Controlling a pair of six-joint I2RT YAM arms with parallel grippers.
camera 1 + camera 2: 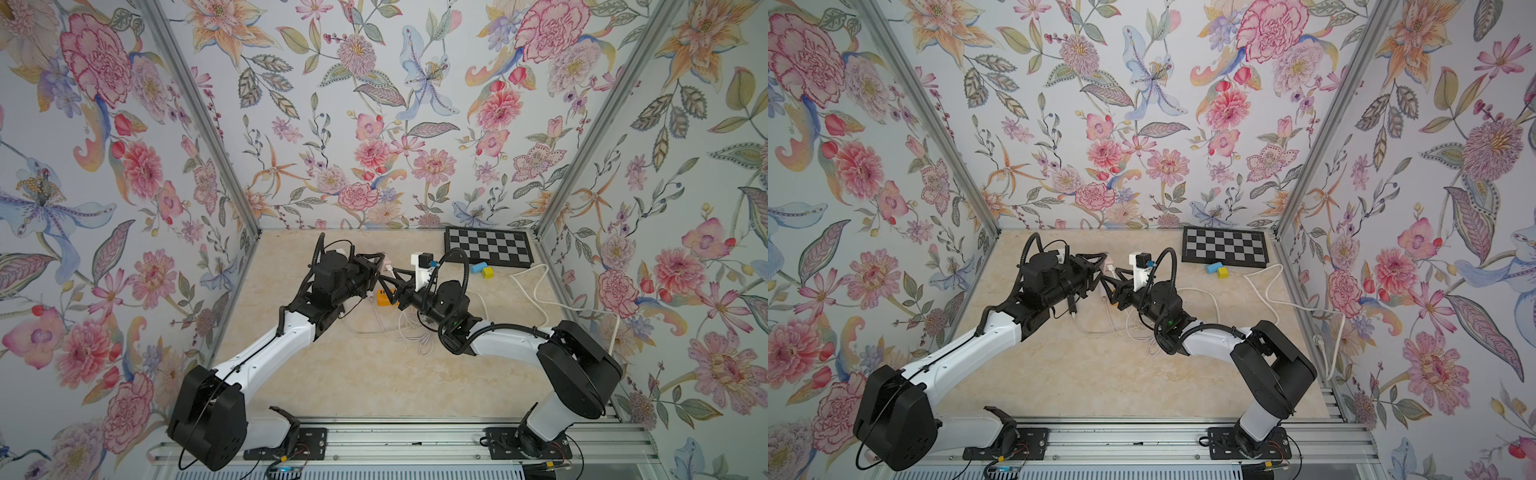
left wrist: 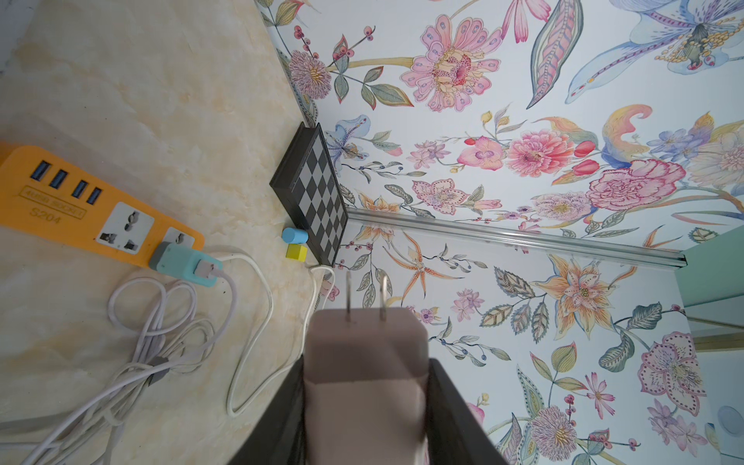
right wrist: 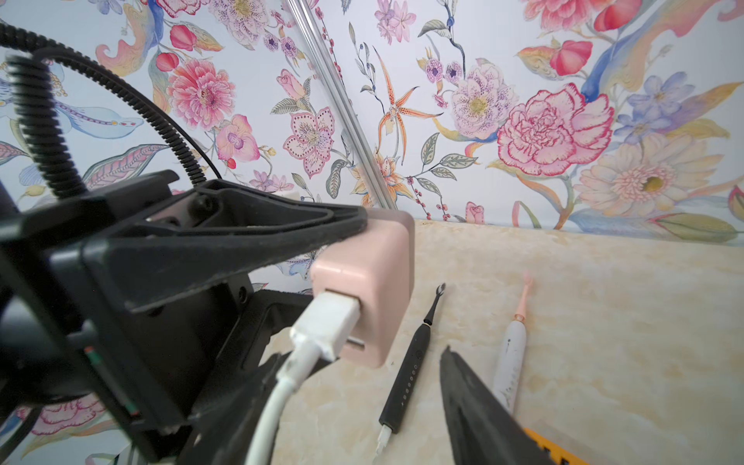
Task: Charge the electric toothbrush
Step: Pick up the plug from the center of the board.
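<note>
Pink charger (image 3: 370,282) is clamped in the left gripper (image 2: 364,374), arm stretched to mid-table. Facing it, the right gripper (image 1: 385,279) has jaws apart by the cable (image 3: 282,386). The black toothbrush (image 3: 406,378) and white toothbrush (image 3: 511,362) lie on the table (image 3: 624,322) beneath.

Pale pink charger cube (image 3: 362,290), white cable (image 3: 322,330); orange power strip (image 2: 80,209) with blue USB ports (image 2: 66,181) and teal adapter (image 2: 181,261). Slim tool (image 3: 404,382) black; toothbrush (image 3: 510,362) white, pink head. Far right: black-and-grey chequered board (image 1: 488,247), blue cylinder (image 1: 478,268), yellow block (image 1: 487,272); table (image 1: 374,374) beige marble, walls (image 1: 374,124) floral.
</note>
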